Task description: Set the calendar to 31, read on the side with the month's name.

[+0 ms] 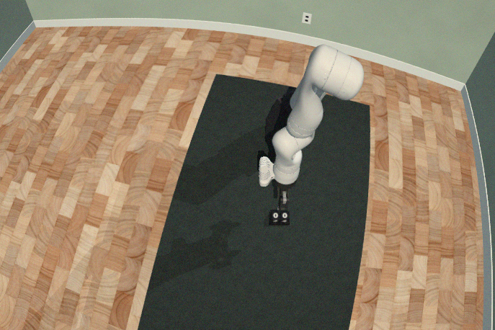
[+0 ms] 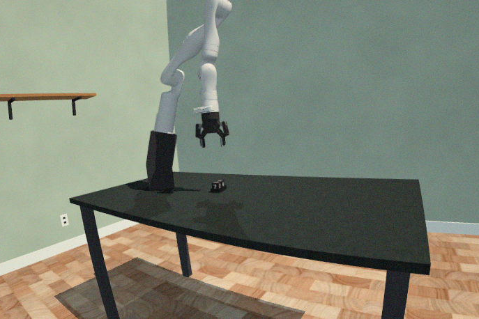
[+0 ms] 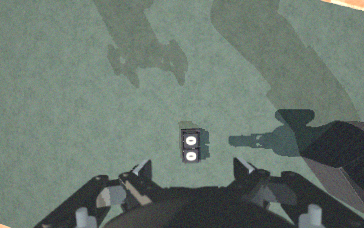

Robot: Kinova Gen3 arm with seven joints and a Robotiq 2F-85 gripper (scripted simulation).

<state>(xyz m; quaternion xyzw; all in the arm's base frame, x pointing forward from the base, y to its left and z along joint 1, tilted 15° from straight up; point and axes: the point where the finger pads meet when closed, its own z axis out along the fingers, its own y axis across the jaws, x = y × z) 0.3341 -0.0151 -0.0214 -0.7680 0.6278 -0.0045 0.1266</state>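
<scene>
The calendar tray [image 2: 217,186], both cubes seated side by side, is found about midway between the table's [image 2: 360,226] long edges, out in front of the arm's pedestal [image 2: 160,159]. Directly above it, well apart, the gripper [image 2: 212,142] is held wide open and empty.

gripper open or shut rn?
Open. The gripper hangs well above the calendar cubes with fingers spread wide, nothing between them.

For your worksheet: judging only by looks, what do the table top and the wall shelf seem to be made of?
Table top: dark, smooth, slightly glossy, perhaps lacquered board or stone; it carries soft reflections and shadows. Wall shelf: likely wood, a warm brown plank on dark brackets, probably metal.
</scene>
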